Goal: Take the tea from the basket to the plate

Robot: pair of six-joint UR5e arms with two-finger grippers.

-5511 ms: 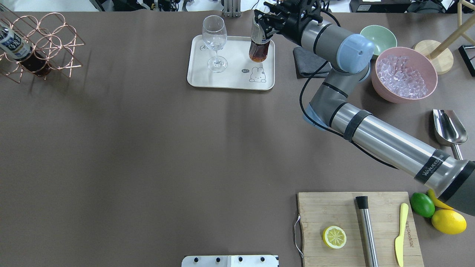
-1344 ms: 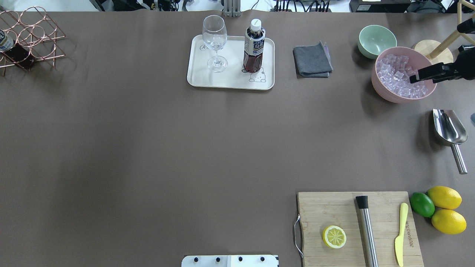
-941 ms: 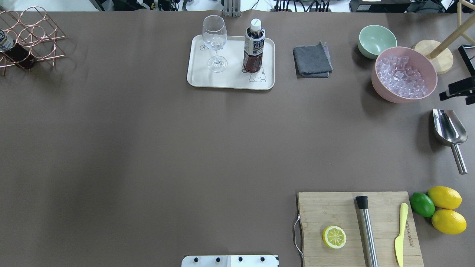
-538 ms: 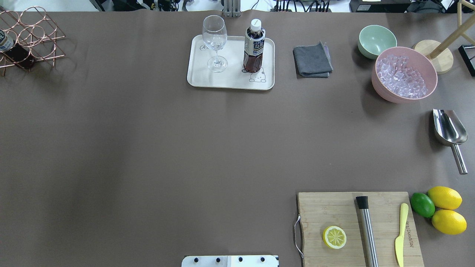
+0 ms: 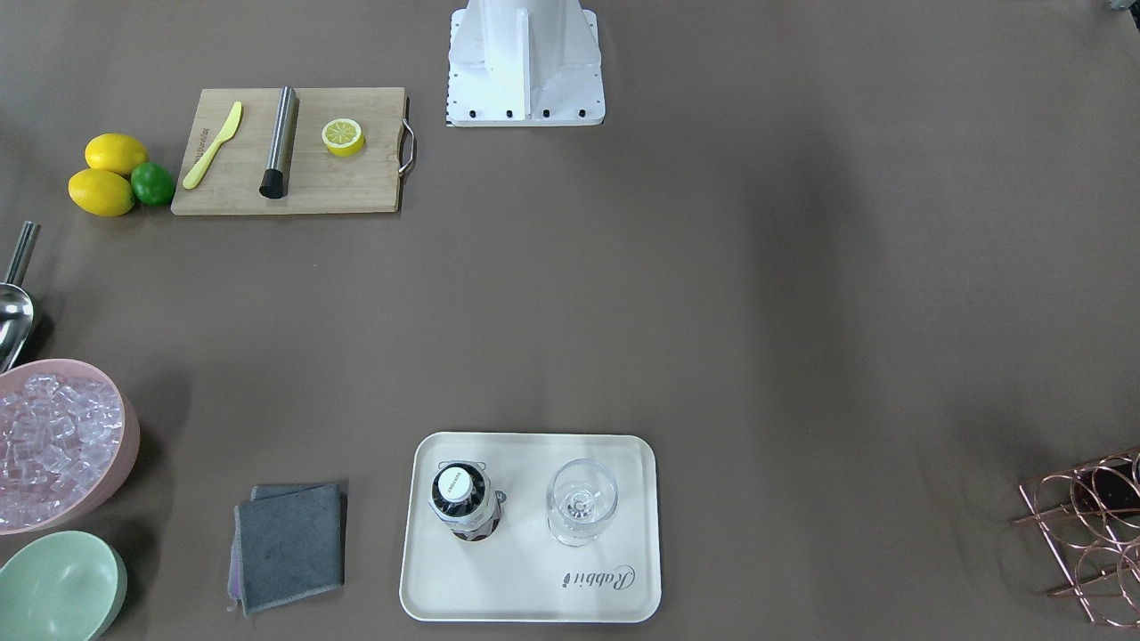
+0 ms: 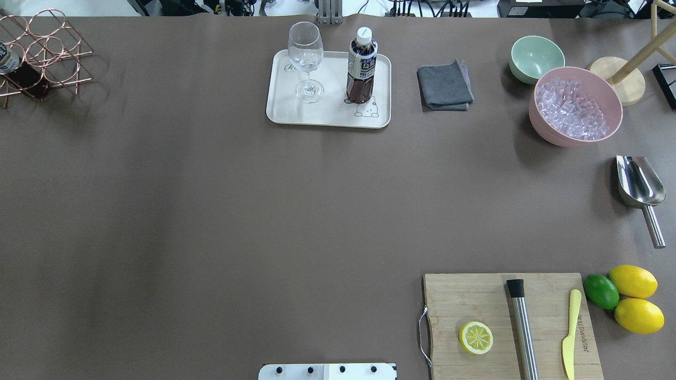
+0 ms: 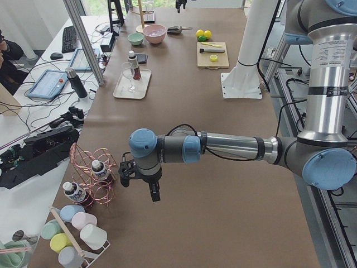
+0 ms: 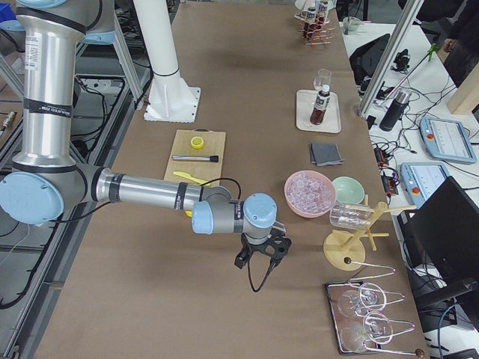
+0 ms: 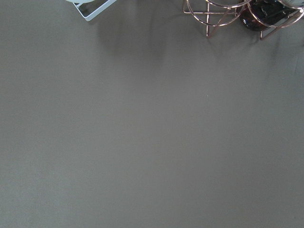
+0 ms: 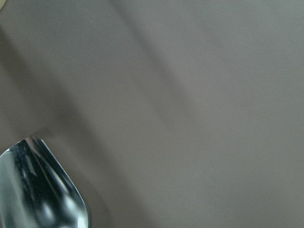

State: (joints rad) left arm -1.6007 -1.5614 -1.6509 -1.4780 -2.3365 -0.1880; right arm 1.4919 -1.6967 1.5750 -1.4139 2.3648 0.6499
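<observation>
- The tea bottle [image 6: 362, 66] is standing upright on the plate [image 6: 327, 113], cap up, so its long axis is straight vertical. It's just beside the wine glass [image 6: 306, 60] but not touching it, and its base sits right by the little rabbit drawing.
- Nothing is holding it. Both arms are out of the overhead and front shots.
- The left tool [image 7: 146, 181] hangs over bare counter [image 6: 211, 211] at the robot's left end, just beside the copper basket [image 7: 92, 170]. There are other bottles [image 7: 99, 168] in the rings there. Open or clamped? It's open, though it only shows in the side cam and its own wrist cam catches no fingers.
- The right tool [image 8: 260, 254] is off at the opposite end, over the counter near the ice scoop [image 10: 38, 190] (the scoop's bowl pokes into its wrist cam). Same deal, its jaws stand open.
- The relation that matters: the tea is mid-counter on the far edge, well apart from both tools. The basket is right next to the left one, so the left arm is clearly the nearer one for anything basket-side.
- My read is that the tea-to-plate job looks finished, with nothing left to grab.
</observation>
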